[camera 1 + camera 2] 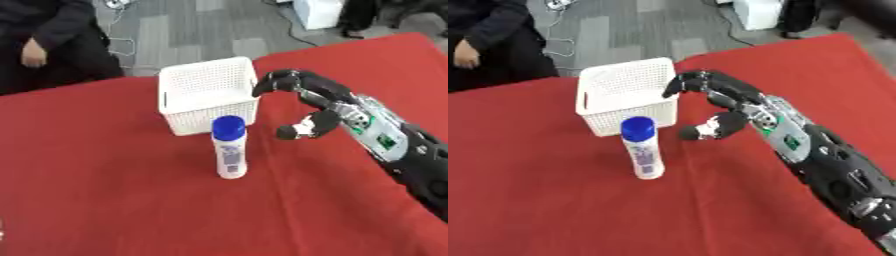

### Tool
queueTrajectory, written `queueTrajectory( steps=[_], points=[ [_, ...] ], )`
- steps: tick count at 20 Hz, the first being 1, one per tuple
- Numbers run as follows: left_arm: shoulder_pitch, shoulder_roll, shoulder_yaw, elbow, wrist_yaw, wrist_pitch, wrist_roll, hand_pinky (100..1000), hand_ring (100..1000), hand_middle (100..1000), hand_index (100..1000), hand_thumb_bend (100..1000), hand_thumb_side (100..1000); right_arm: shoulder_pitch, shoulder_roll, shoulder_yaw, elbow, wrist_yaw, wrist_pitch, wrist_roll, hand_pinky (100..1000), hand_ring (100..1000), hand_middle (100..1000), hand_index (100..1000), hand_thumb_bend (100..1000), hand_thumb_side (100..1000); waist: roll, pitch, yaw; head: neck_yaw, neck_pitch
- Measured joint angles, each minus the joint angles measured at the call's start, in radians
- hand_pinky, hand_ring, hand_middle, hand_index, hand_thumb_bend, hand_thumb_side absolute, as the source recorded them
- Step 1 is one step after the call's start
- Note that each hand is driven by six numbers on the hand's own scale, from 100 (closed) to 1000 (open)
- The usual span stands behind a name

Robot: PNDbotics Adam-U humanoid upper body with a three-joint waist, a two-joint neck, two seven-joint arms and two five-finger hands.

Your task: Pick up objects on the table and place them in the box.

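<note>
right hand [317, 102] curled, grasping nothing, beside white basket [208, 95], not touching its rim; bottle [230, 148] upright in front

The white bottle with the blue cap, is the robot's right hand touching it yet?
Apart. In the left eye view, red tablecloth shows between the bottle and the right hand, whose curled fingers hang beside the white basket, holding nothing.

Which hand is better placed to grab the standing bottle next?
Probably the right hand: it hovers with curled fingers beside the upright white bottle with a blue cap, near the white perforated plastic basket. The left hand is not in view.
</note>
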Motion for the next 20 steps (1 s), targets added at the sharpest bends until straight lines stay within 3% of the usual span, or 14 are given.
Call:
queueTrajectory(
  steps=[20],
  points=[
    [-0.001, 0.000, 0.000, 0.000, 0.000, -0.001, 0.000, 679, 653, 749, 840, 463, 1000, -0.003, 0.082, 0.038, 0.042, 0.001, 0.002, 0.077, 689, 740, 735, 840, 731, 1000, 0.000, -0.002, 0.006, 0.000, 0.000]
  ],
)
